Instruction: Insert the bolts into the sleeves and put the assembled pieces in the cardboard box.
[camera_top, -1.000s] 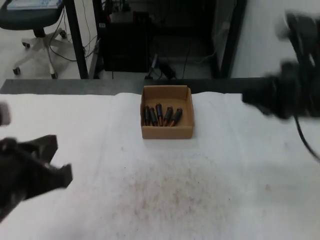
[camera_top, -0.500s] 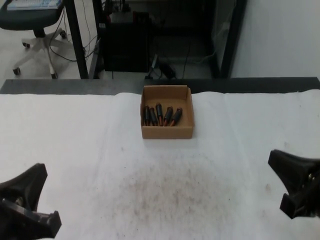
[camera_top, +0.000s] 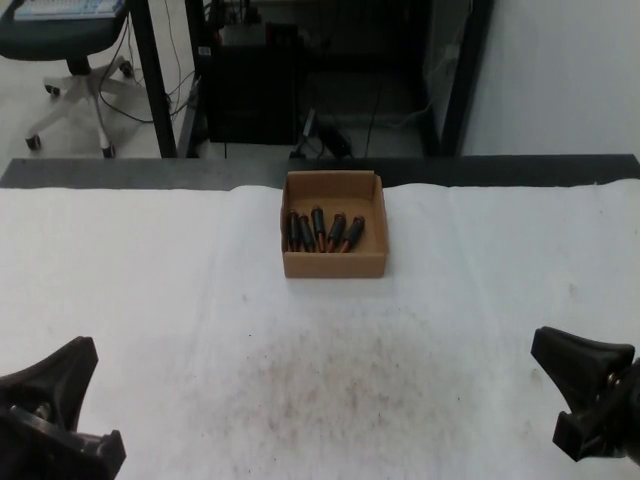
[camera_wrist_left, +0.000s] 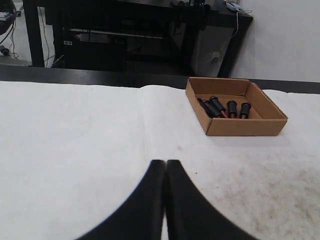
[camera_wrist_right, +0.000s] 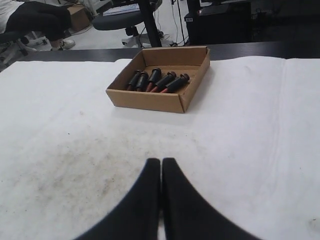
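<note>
- High view: I see the assembled pieces side by side in the cardboard box, their long axes roughly twelve-to-six.
- The box lies at two o'clock from my left gripper and ten o'clock from my right gripper, well apart from both.
- Each gripper's fingers are pressed together, holding nothing.
- Only the white cloth lies between, so I judge the way open.
</note>
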